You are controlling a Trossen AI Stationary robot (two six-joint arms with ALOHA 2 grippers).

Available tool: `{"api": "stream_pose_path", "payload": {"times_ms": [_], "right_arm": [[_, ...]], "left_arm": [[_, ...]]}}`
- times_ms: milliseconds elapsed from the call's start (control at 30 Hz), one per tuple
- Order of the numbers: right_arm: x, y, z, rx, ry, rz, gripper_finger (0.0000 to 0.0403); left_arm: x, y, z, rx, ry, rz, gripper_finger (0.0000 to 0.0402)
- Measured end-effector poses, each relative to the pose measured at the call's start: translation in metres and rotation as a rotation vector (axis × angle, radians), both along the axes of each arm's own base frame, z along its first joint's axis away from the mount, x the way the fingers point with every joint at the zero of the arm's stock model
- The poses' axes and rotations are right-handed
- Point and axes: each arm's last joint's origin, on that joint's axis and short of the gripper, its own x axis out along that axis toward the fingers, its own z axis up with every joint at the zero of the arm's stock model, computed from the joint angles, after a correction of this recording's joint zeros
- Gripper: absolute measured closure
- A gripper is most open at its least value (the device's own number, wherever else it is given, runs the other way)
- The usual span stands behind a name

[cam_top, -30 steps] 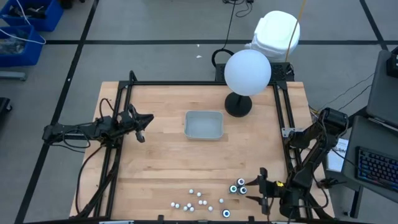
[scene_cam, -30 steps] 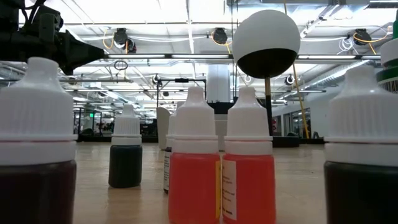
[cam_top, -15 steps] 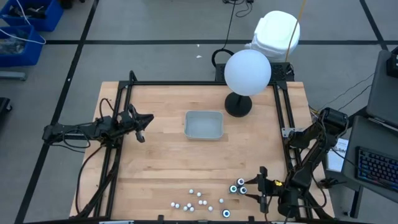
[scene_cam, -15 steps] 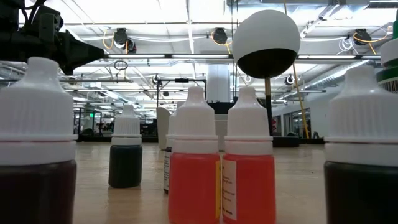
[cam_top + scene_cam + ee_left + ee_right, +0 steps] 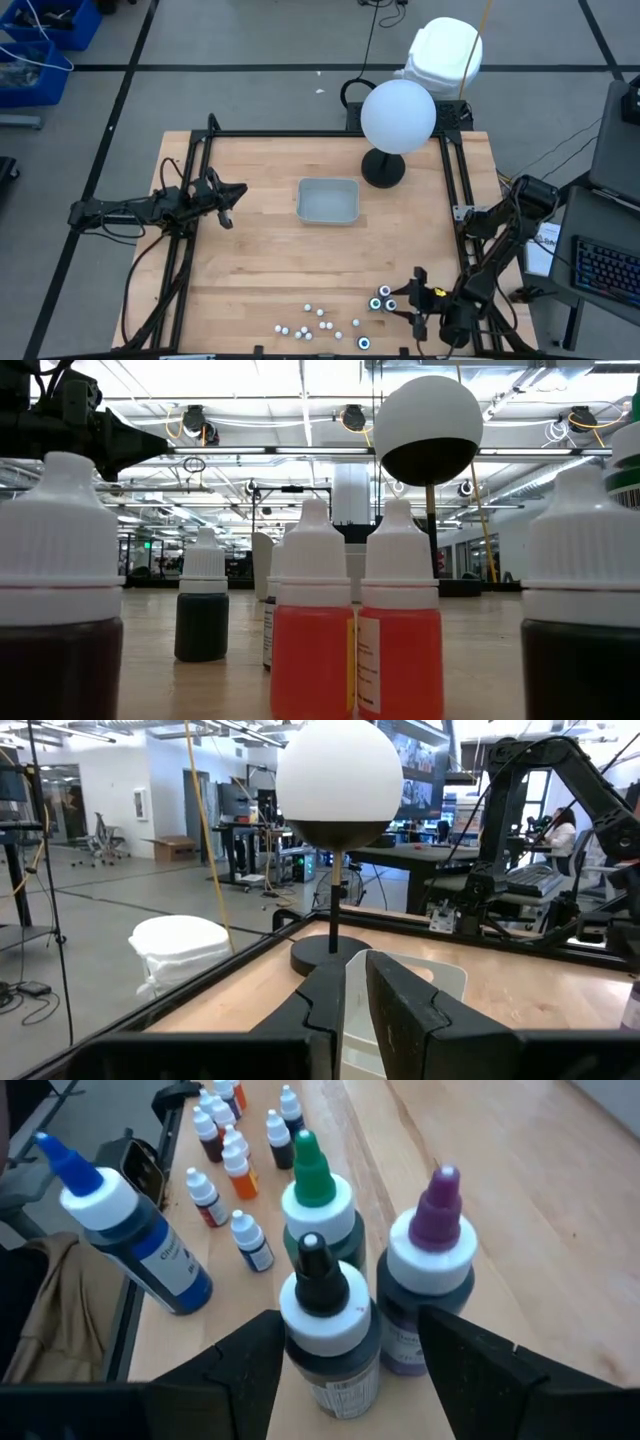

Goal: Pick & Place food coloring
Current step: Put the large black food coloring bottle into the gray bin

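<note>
Two tools show: the right tool point(image 5: 412, 297), lower right of the high view, spreads around a black-tipped bottle point(image 5: 326, 1325) among the food coloring point(image 5: 335, 321) along the desk's point(image 5: 260, 260) bottom edge. The left tool point(image 5: 231, 203), mid-left, stands nearly pressed together, empty.

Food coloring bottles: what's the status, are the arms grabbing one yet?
Right gripper open, straddling black-tipped bottle, not gripped. Left gripper empty, waiting at table's left side. Green-tipped bottle and purple-tipped bottle crowd close. Tray unfilled.

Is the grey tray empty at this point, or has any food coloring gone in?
Empty. From above, the grey tray shows only its bare floor; the food coloring bottles all stand near the table's front edge.
</note>
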Motion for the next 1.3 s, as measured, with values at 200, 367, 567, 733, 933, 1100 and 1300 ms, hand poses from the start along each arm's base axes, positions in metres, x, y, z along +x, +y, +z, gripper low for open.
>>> {"api": "stream_pose_path", "payload": {"times_ms": [200,367,567,733,933,1100,1300], "right_arm": [[0.0016,-0.0009,-0.001,-0.003,0.017,0.009,0.0183],[0.0016,-0.0009,-0.0009,-0.028,0.017,0.028,0.0183],[0.002,-0.0015,-0.0004,-0.053,-0.004,0.019,0.0183],[0.0024,-0.0022,0.0002,-0.083,-0.028,0.009,0.0183],[0.0025,-0.0025,0.0004,-0.09,-0.037,0.002,0.0184],[0.0023,-0.0022,0.0001,-0.082,-0.025,0.011,0.0185],[0.0021,-0.0019,0.0,-0.07,-0.018,0.012,0.0219]], "left_arm": [[0.0,0.0,0.0,0.001,0.0,0.0,0.035],[0.0,0.0,0.0,0.001,0.0,0.0,0.035],[0.0,0.0,0.0,0.001,0.001,0.001,0.035],[0.0,0.0,0.0,0.001,0.0,0.001,0.035],[0.0,0.0,0.0,0.002,0.0,0.001,0.035],[0.0,0.0,0.0,0.002,0.0,0.001,0.035],[0.0,0.0,0.0,0.002,0.0,0.001,0.035]]}}
